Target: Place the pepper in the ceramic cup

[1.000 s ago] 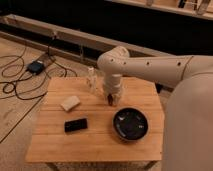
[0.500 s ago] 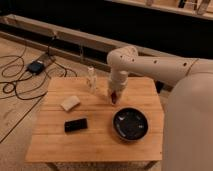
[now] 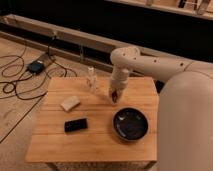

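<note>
Hidden or unclear: the ceramic cup could not be made out anywhere; if it stood on the desk, the arm or the hand covered it. The fingertips of the hand melted into a dark blur.
Hand: the hand (image 3: 115,95) hung from the white arm (image 3: 150,64), pointing down over the back-middle part of the desk (image 3: 55,145), well above the wood. It was clenched.
Pepper: a small red-orange spot, which seemed to be the pepper (image 3: 114,93), showed right at the tips of the hand, above the desk and not lying on it. Whether the hand truly grasped it was not clear.
Pepper relative to other things: it was behind the dark bowl and to the right of the pale bottle-like figure.
Dark bowl: the dark bowl (image 3: 130,123) stood on the front-right part of the desk, near the hand but apart from it; nothing could be seen inside.
Pale figure: the slim pale bottle-like figure (image 3: 92,80) stood upright near the back edge, just left of the hand.
Other things: a beige block (image 3: 70,103) lay on the left part; a flat black object (image 3: 75,125) lay in front of it.
Cut off: the robot body (image 3: 187,125) filled the right side and hid the desk's right edge.
</note>
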